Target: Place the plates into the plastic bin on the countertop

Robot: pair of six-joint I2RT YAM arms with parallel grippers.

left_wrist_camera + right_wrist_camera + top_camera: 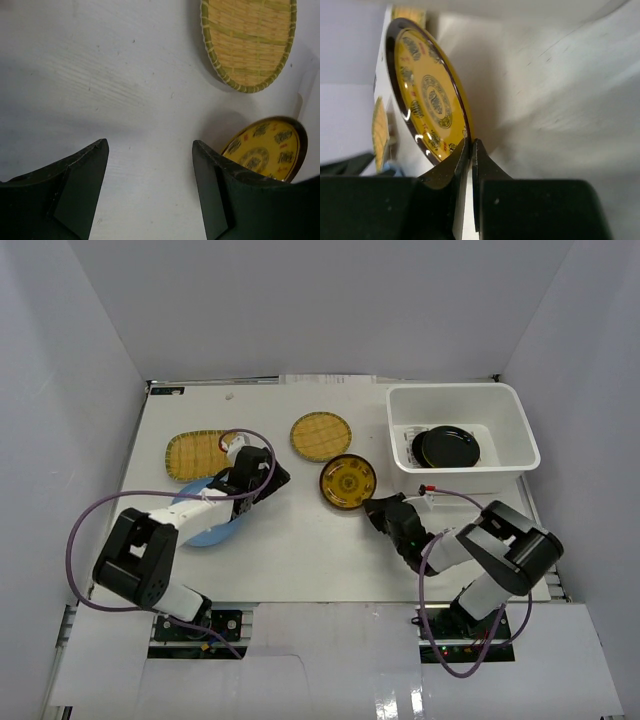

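A gold-patterned brown plate (348,481) lies mid-table; my right gripper (374,508) is shut on its near rim, seen edge-on in the right wrist view (427,95) with the jaws pinching the rim (471,145). My left gripper (268,477) is open and empty over bare countertop (100,90), to the right of the light blue plate (205,523). The round bamboo plate (321,435) and the squarish bamboo plate (199,453) lie at the back. The white plastic bin (520,435) at the right holds black plates (447,447). The left wrist view shows the round bamboo plate (248,42) and the gold plate (265,148).
Pale grey walls (70,360) enclose the countertop (310,540). Purple cables (90,515) loop from both arms. The table's near edge runs past the arm bases (330,605).
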